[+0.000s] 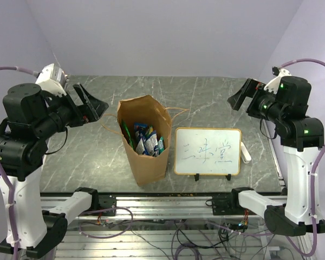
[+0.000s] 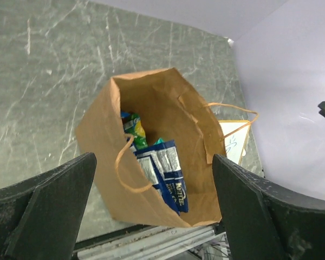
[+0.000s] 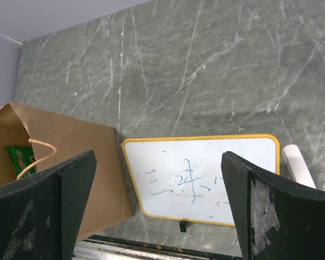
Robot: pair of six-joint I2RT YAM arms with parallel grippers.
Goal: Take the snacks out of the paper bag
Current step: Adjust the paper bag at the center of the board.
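- Top external view: bag (image 1: 143, 140) stands upright at frame centre on the table (image 1: 86, 157), mouth open.
- Contents: snacks (image 1: 147, 142) sit inside the bag; blue pouches and a green packet are visible.
- Just right of the bag: whiteboard (image 1: 207, 151), upright.
- Frame left: left gripper (image 1: 95, 107), fingers apart, empty, raised beside the bag.
- Upper right: right gripper (image 1: 240, 96), fingers apart, empty, raised above the whiteboard.

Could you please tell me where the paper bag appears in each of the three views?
Top external: the paper bag stands at centre, slightly left, mouth open upward.
Left wrist: it fills the middle, seen from above, snack packets inside.
Right wrist: only part shows, at the left edge.
Shared landmark: the orange-framed whiteboard beside the bag.
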